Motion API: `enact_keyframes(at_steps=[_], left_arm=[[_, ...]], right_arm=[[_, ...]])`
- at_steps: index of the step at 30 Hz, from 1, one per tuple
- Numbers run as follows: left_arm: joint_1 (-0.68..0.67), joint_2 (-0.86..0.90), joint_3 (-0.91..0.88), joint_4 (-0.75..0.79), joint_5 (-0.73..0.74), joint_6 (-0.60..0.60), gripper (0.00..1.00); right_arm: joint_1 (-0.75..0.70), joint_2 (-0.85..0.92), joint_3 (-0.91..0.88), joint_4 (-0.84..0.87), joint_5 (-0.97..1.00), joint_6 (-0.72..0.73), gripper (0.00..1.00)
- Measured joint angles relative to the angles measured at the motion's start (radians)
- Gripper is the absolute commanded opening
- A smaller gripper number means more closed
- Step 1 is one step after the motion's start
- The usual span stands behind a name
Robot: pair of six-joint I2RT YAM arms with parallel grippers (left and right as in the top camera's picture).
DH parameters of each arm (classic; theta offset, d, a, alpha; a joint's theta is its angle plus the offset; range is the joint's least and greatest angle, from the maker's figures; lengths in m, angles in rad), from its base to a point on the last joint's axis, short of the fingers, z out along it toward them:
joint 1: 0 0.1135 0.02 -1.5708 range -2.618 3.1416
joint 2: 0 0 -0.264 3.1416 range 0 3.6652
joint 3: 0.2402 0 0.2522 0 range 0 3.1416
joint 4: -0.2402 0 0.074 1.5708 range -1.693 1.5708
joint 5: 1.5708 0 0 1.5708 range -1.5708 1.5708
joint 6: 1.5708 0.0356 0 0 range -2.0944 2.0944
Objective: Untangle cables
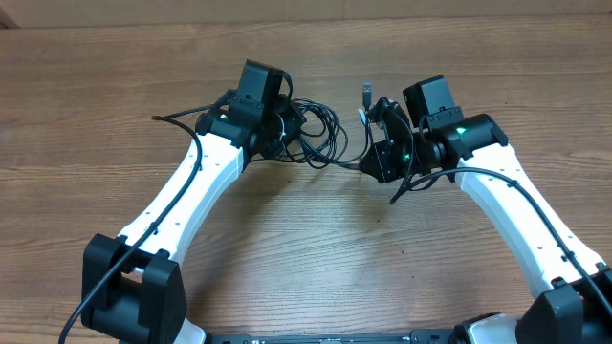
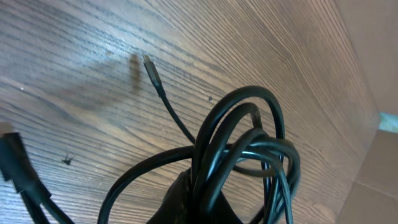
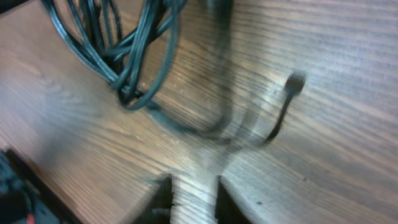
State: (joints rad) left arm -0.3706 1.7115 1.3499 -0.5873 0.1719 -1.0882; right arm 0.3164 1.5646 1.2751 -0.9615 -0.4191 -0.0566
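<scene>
The cables are thin black cords bunched in loops above the wooden table, between the two arms. My left gripper is shut on that bundle; in the left wrist view its dark fingers pinch several strands of the cables. One thin cord ends in a small plug hanging above the wood. My right gripper stands just right of the bundle. The right wrist view is blurred, and the gripper is open over bare wood. Ahead of it are the cables and a loose plug.
A silver-tipped plug end sticks up behind the right gripper. A stray black cord runs left from the left gripper. The table's far edge meets a pale wall. Both white arms reach in from the near edge.
</scene>
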Motion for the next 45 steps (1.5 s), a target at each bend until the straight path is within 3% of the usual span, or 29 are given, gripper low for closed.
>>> enact_keyframes(at_steps=[2, 4, 8, 17, 24, 35, 45], left_arm=[[0.002, 0.0, 0.0, 0.0, -0.002, 0.032, 0.04], [0.005, 0.0, 0.0, 0.001, -0.001, 0.078, 0.04], [0.007, 0.0, 0.0, 0.0, 0.012, 0.197, 0.04], [0.007, 0.0, 0.0, 0.0, 0.045, 0.338, 0.04], [0.007, 0.0, 0.0, 0.028, 0.094, 0.357, 0.04], [0.007, 0.0, 0.0, 0.139, 0.299, 0.356, 0.04], [0.007, 0.0, 0.0, 0.155, 0.448, 0.356, 0.04]], right_arm=[[0.0, 0.0, 0.0, 0.008, 0.0, 0.007, 0.67], [0.0, 0.0, 0.0, 0.025, 0.0, 0.003, 0.75], [0.0, 0.0, 0.0, 0.058, 0.0, 0.008, 0.8], [0.0, 0.0, 0.0, 0.071, -0.001, 0.008, 0.81], [0.0, 0.0, 0.0, 0.092, -0.001, 0.05, 0.83], [0.0, 0.0, 0.0, 0.166, 0.005, 0.185, 0.86], [0.0, 0.0, 0.0, 0.186, 0.105, 0.264, 0.79]])
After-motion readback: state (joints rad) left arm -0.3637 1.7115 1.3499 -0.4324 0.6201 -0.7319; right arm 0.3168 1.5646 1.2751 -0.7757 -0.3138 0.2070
